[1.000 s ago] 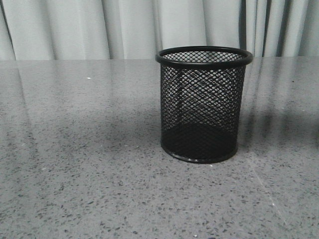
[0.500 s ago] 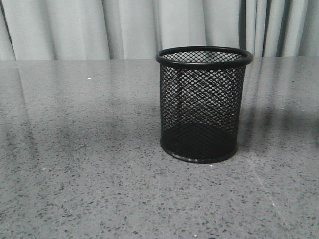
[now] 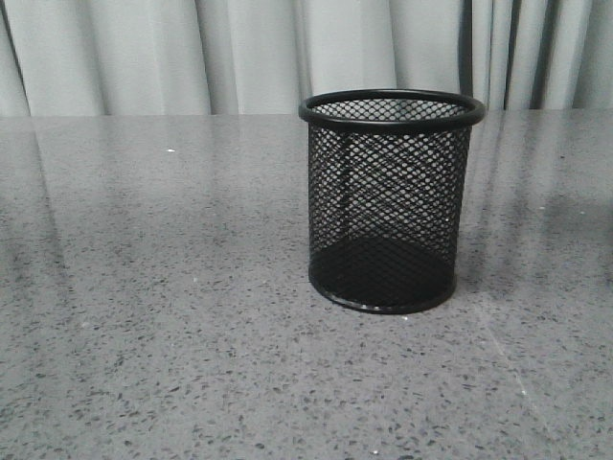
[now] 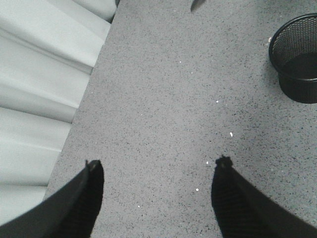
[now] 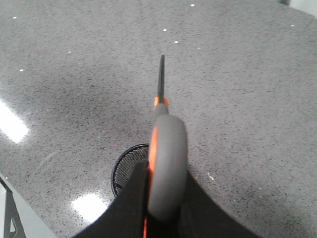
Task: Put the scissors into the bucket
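One end effector [image 5: 158, 198] grips scissors [image 5: 166, 148], apparently above bucket [image 5: 130, 168].

The left gripper [image 4: 157, 171] hangs above the worktop [image 4: 163, 99] with its jaws spread wide and nothing between them, both dark fingertips [image 4: 94, 171] pointing down. The right gripper [image 5: 163, 203] is clamped on the grey handle of the scissors [image 5: 166, 153], holding them high over the worktop, blades pointing away from the wrist. Neither arm shows in the front view.
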Robot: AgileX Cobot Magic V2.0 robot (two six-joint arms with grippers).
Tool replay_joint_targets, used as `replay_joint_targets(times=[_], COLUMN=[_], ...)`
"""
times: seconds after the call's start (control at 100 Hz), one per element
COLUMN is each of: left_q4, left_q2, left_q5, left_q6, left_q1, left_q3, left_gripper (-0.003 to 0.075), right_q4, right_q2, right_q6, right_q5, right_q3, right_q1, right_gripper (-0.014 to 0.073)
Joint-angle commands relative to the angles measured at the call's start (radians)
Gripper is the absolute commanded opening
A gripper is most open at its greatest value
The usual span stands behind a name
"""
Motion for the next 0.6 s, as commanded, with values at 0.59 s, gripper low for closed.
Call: replay_joint_targets(times=[0.59], left_q4=[-0.045], left_q2=[-0.024], left_q5=[-0.020], left_q6=[-0.015], left_q1=[0.004], left_q3=[-0.030], left_gripper=[0.0440], right_q4=[-0.208], right_q2=[-0.165], right_q6=[0.192], right_q5=[0.034], right_q3=[0.163], right_q1=[0.224], right_gripper=[-0.0043])
